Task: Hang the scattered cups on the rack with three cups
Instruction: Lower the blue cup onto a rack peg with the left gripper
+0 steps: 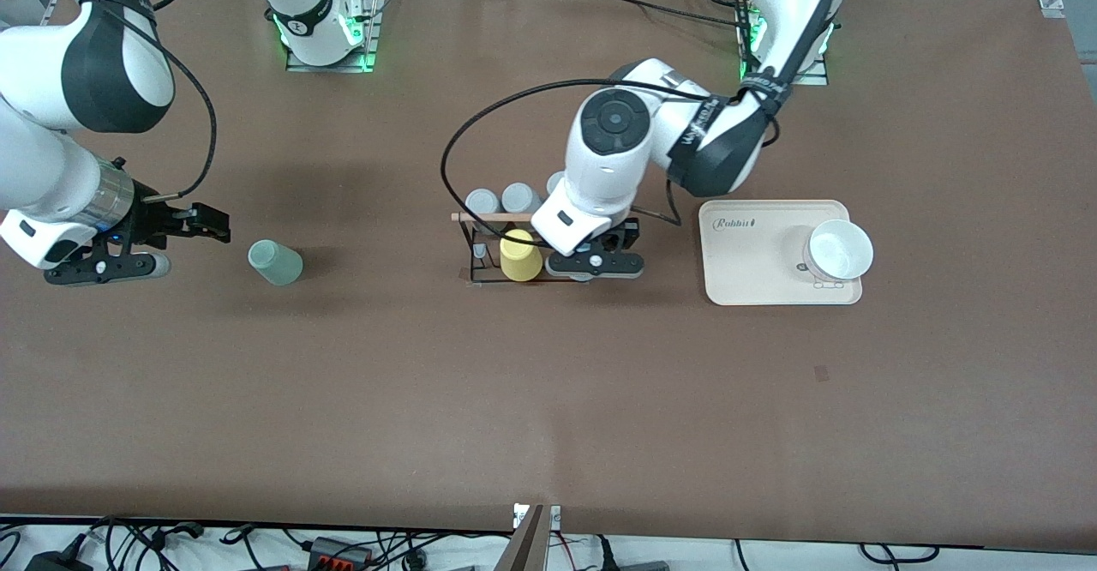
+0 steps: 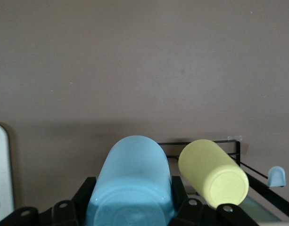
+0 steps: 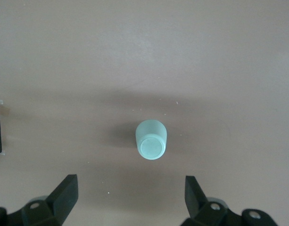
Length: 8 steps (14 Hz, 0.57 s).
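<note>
The light blue cup [image 2: 132,181] sits between the fingers of my left gripper [image 2: 132,209], which is shut on it. That gripper [image 1: 595,264] hangs at the black wire rack [image 1: 476,249], at its end toward the left arm, and hides the blue cup in the front view. A wooden rod [image 1: 493,217] runs along the rack's top. The pale mint-green cup [image 1: 275,262] stands upside down on the table toward the right arm's end. My right gripper [image 1: 195,247] is beside it, open and empty. In the right wrist view the mint cup [image 3: 151,140] stands ahead of the open right gripper [image 3: 130,195].
A yellow cup [image 1: 520,255] hangs on the rack right beside the blue cup, also seen as the yellow cup [image 2: 212,172]. Three grey cups [image 1: 519,197] hang on the rack's far side toward the robots. A beige tray [image 1: 746,267] holding a white bowl [image 1: 838,249] lies toward the left arm's end.
</note>
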Each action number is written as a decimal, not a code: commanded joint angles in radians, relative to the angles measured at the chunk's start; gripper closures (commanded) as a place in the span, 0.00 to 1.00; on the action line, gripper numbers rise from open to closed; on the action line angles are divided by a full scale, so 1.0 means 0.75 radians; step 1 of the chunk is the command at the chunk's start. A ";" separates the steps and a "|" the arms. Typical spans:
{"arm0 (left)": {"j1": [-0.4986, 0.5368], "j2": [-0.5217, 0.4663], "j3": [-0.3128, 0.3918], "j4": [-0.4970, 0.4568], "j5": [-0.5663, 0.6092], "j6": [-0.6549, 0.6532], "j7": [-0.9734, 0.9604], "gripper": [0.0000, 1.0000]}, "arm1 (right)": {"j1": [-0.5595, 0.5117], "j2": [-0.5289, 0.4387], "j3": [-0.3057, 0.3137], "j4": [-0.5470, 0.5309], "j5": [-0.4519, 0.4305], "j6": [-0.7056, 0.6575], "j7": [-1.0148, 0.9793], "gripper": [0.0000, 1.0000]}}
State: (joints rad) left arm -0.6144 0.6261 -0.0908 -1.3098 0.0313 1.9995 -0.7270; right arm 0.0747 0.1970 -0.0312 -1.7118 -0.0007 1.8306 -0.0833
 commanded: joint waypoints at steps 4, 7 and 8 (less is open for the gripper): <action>-0.060 0.032 0.017 0.043 0.038 -0.005 -0.045 0.62 | 0.013 -0.023 -0.003 -0.031 -0.003 0.014 0.013 0.00; -0.060 0.032 0.013 0.032 0.040 -0.005 -0.045 0.62 | 0.003 -0.023 -0.012 -0.063 -0.003 0.042 0.013 0.00; -0.062 0.034 0.009 0.030 0.040 -0.003 -0.045 0.62 | 0.003 -0.023 -0.012 -0.070 -0.001 0.042 0.021 0.00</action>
State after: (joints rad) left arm -0.6501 0.6403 -0.0905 -1.3050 0.0389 2.0059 -0.7438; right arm 0.0800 0.1969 -0.0376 -1.7286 -0.0009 1.8409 -0.0827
